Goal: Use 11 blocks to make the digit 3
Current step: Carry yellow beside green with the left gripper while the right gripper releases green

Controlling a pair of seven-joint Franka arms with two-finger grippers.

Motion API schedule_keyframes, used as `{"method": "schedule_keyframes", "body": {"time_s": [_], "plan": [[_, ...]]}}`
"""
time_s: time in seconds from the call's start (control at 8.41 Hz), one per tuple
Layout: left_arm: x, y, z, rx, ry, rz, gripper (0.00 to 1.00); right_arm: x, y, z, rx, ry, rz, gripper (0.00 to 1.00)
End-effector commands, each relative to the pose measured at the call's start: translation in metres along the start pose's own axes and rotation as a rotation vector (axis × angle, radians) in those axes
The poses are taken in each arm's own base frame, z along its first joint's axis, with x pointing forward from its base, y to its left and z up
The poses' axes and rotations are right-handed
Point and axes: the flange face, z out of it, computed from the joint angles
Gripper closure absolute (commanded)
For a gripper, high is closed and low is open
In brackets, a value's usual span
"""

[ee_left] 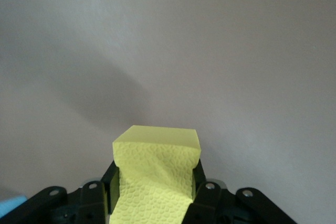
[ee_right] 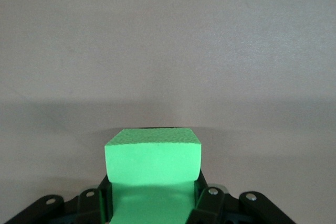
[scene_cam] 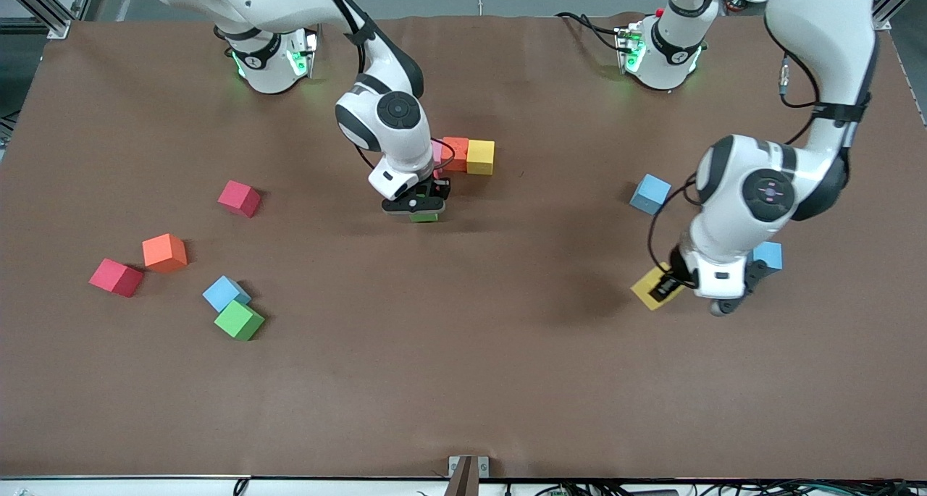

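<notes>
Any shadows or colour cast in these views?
Front view: soft arm shadows on the table, green base LEDs. Left wrist view: purplish cast, diagonal shadow above the yellow block. Right wrist view: even light, shadow band by the green block.

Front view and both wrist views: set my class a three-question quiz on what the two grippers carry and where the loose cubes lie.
1. True or false: the left gripper holds a yellow cube.
2. Which colour is the cube in the right gripper? A red, B green, C blue.
3. Fill in: the loose green cube touches a ____ cube.

Key: 1 true; 2 B; 3 blue.
</notes>
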Motion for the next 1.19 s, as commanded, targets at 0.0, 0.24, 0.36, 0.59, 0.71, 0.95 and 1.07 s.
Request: {"method": "schedule_keyframes", "body": {"time_s": [0.0, 0.24, 0.36, 0.59, 0.71, 0.95, 1.07], "plan": [[-0.030, 0.023, -0.007, -0.001, -0.004, -0.085, 0.74, -0.006, 0.004, -0.004, -0.009, 0.027, 0.003, 0.57], [-0.078, 0.044, -0.005, -0.001, -0.012, -0.194, 0.73, -0.006, 0.004, -0.003, -0.013, 0.027, -0.003, 0.55], [-0.102, 0.053, -0.001, 0.005, -0.018, -0.245, 0.73, -0.006, 0.004, -0.003, -0.012, 0.029, -0.004, 0.53], [-0.127, 0.058, 0.003, 0.024, -0.022, -0.363, 0.74, -0.005, 0.005, -0.001, -0.017, 0.030, -0.007, 0.43], [-0.138, 0.052, 0.009, 0.111, -0.026, -0.375, 0.74, -0.004, 0.006, 0.000, -0.021, 0.032, -0.011, 0.39], [-0.155, 0.048, 0.013, 0.184, -0.019, -0.453, 0.74, -0.004, 0.008, 0.006, -0.030, 0.033, -0.019, 0.20], [-0.169, 0.053, 0.020, 0.196, -0.019, -0.476, 0.73, -0.004, 0.008, 0.007, -0.030, 0.031, -0.019, 0.17]]}}
